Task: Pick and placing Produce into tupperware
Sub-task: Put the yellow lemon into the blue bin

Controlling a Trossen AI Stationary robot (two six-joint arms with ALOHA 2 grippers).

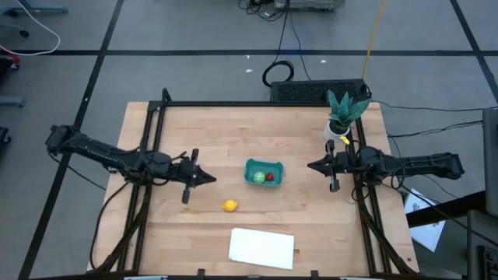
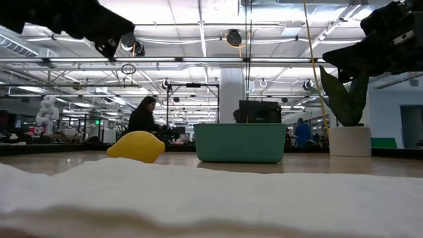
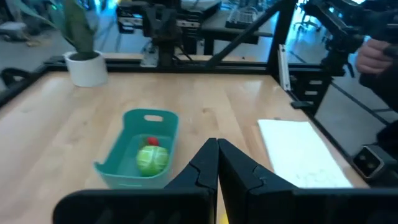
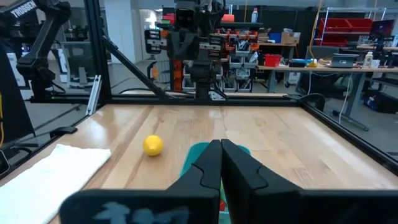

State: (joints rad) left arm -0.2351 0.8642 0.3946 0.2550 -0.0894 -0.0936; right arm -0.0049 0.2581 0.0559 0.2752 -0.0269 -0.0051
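Both claws are pinched closed and empty. The lemon point(image 1: 229, 205) lies outside the teal tub point(image 1: 264, 173); the left gripper point(image 1: 204, 178) could nudge it rolling away.

Readable only once: white capitals "TROSSEN", partly cut off, printed on the dark metal robot arm segment point(image 4: 23, 11) at the upper left of the right wrist frame. Elsewhere nothing legible: faint dark marks on the flat white paper sheet point(image 1: 426, 208) at the lower right edge of the high frame, too small to make out.
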